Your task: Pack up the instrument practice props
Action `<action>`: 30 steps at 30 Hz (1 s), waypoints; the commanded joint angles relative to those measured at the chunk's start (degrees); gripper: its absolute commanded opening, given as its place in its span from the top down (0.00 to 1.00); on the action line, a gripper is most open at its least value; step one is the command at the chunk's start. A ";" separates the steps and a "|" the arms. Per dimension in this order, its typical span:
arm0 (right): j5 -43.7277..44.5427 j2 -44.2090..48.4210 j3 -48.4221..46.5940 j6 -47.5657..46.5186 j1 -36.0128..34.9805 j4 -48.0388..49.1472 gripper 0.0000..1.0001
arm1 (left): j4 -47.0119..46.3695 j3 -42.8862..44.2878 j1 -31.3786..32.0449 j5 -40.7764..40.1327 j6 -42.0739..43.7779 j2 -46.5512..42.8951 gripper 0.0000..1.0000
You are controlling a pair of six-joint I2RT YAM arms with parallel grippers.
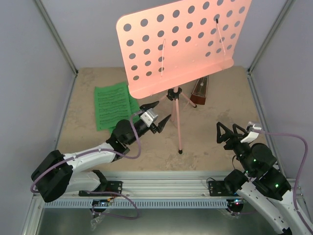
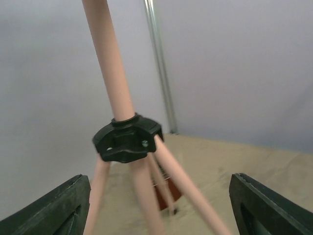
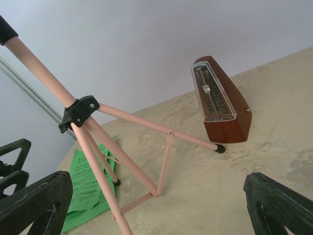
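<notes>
**Left hand open just short of the music stand's post, ready for a grasp**

The left hand point(image 1: 163, 111) is held open, its two fingers spread just short of the pink music stand point(image 1: 177, 122). It sits level with the black collar point(image 2: 127, 138) where the tripod legs meet the post, and nothing is gripped. The right hand point(image 1: 228, 126) is also wide open and empty, well apart from the stand on the right side of the surface point(image 1: 210, 152).

The step in hand is judged to be taking hold of the stand. The grip would best be closed on the single tube just above the collar. Lower down, the splayed legs could be pinched or pushed together unevenly. The post should be centred between the fingers before closing. The large hole-punched desk point(image 1: 181, 44) probably makes the stand top-heavy, so any sideways push could tip it. The wooden metronome point(image 3: 222, 105) stands near one foot, and the green sheet-music pages point(image 1: 113, 105) lie flat near another.

In the overhead view, the upper post and the top of the metronome are hidden by the desk. The left wrist view is blurred, and the fingertips are in view near its lower edge. Whether a foot rests on the pages cannot be told. No box or case is visible.
</notes>
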State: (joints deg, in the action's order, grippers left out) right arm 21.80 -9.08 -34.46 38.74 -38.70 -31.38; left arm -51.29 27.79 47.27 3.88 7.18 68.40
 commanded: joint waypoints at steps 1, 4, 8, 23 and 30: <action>2.53 1.50 -1.75 0.12 0.18 -1.65 0.02 | 4.32 2.77 0.23 -4.71 20.25 1.23 0.21; 2.99 2.15 -1.75 -0.08 0.20 -1.67 0.02 | 4.52 3.56 0.56 -6.73 25.75 2.32 0.23; 3.01 2.42 -1.67 -0.15 0.20 -1.76 0.02 | 4.83 5.69 1.05 -8.14 30.17 3.99 0.26; 4.55 4.27 -2.92 0.02 0.20 -4.01 0.02 | 11.39 14.31 1.03 -9.08 38.22 9.97 0.46; 4.34 4.59 -2.63 0.29 0.20 -3.73 0.02 | 13.37 16.16 1.07 -10.54 37.72 10.68 0.56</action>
State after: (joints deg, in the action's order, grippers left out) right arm 24.93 -5.02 -36.27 38.65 -38.70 -34.79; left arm -39.11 41.45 48.03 -5.41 44.36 78.32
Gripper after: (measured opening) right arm 0.976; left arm 0.454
